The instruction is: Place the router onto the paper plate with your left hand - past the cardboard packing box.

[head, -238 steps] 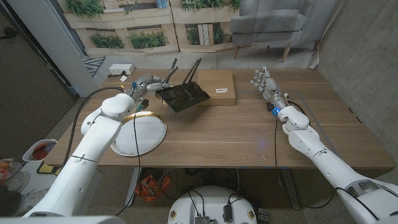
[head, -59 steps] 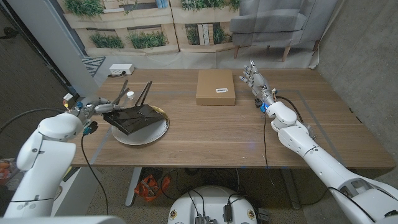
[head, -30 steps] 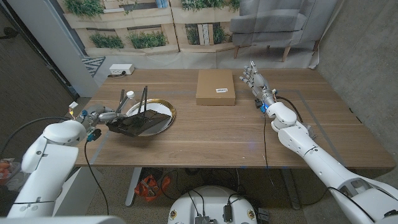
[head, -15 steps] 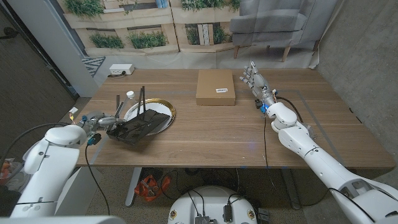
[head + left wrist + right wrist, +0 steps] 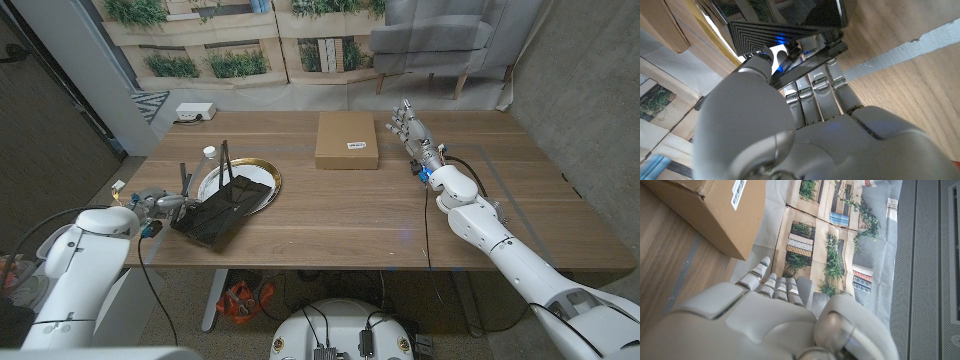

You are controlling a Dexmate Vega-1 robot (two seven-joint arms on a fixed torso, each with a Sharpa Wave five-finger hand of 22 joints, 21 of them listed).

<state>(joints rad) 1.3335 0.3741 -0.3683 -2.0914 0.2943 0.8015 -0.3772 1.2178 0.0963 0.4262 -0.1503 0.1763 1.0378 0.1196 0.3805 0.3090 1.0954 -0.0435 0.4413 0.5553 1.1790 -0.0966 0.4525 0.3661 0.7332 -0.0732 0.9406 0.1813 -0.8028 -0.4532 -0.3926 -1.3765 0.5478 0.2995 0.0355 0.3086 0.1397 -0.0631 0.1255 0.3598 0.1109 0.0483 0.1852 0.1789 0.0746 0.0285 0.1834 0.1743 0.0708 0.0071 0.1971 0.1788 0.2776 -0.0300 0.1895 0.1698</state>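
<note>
Black and glossy, the router [image 5: 222,206] sits tilted at the table's left front, its far end over the rim of the paper plate [image 5: 262,172] and its near end sticking out past the plate toward the table edge, antennas pointing up. The left hand [image 5: 160,203] grips the router's left end; in the left wrist view the fingers [image 5: 812,90] are closed against its ribbed underside [image 5: 770,35]. A small white round object [image 5: 209,152] lies just beyond the plate. Further back at the table's far left corner sits a white box-shaped device [image 5: 195,112]. Near the middle, toward the far edge, the cardboard packing box [image 5: 347,139] lies flat, well apart from the plate. To its right, the right hand [image 5: 411,126] stands beside the box, fingers extended and slightly apart, holding nothing.
</note>
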